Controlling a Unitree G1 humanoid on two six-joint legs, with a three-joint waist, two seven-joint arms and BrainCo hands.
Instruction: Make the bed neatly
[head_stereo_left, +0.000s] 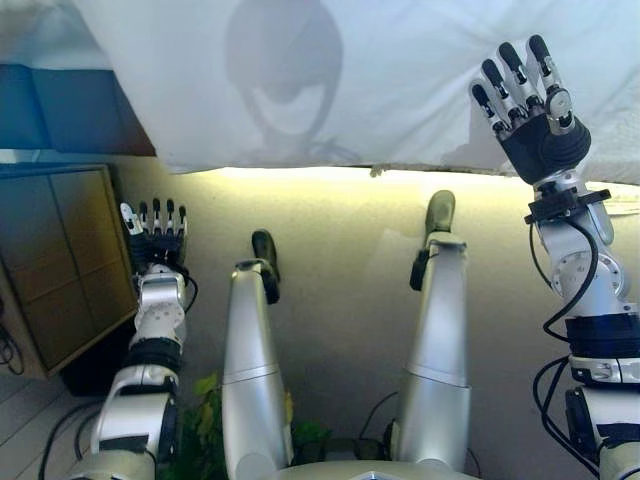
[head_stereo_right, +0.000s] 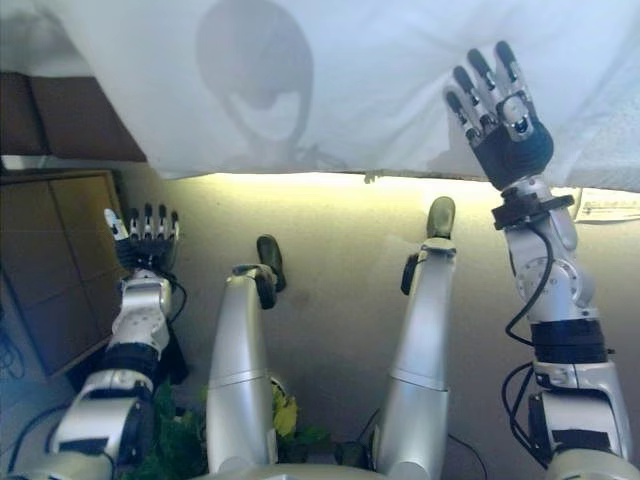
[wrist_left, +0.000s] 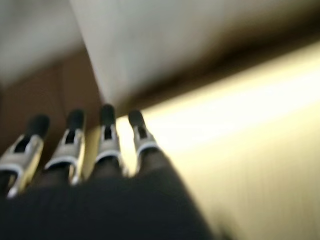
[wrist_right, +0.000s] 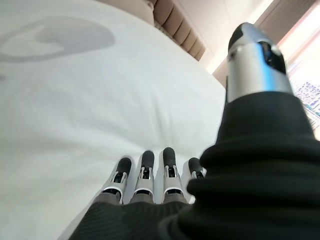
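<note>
Raised over white sheet (head_stereo_left: 400, 80) — right hand (head_stereo_left: 530, 110), fingers straight; left hand (head_stereo_left: 155, 235) fingers straight beside wooden cabinet (head_stereo_left: 60, 260).

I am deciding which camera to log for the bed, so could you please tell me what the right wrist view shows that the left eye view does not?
Only the right wrist view shows the padded headboard beyond the far edge of the white sheet, and a broad smooth stretch of that sheet. Only the left eye view shows the left hand with straight fingers, held low beside the wooden cabinet and off the bed, and the sheet's near hem. Both show the right hand, fingers straight, over the sheet.
</note>
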